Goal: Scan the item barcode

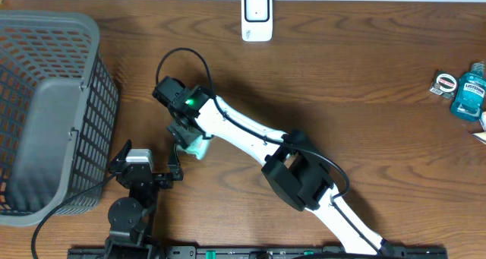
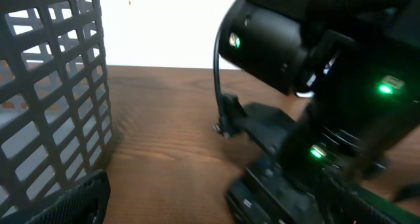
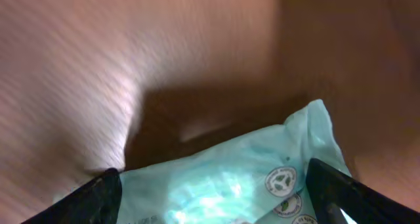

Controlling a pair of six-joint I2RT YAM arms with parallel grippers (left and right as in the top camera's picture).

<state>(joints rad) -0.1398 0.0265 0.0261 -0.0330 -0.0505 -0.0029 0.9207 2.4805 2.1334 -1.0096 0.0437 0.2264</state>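
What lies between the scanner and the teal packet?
In the overhead view, bare table runs from the scanner down to the right arm, which crosses just above the packet.

The packet (image 1: pixel 199 146) lies on the table (image 1: pixel 364 77). Left of the packet stands the basket (image 1: pixel 45 99); behind it, rightward, the scanner (image 1: pixel 257 16); far right, the bottles (image 1: pixel 467 88).

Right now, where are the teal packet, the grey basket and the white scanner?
teal packet (image 3: pixel 223 178): right wrist view, middle of its printed face.
grey basket (image 1: pixel 104 111): overhead view, right mesh wall.
white scanner (image 1: pixel 257 14): overhead view, centre of its top.
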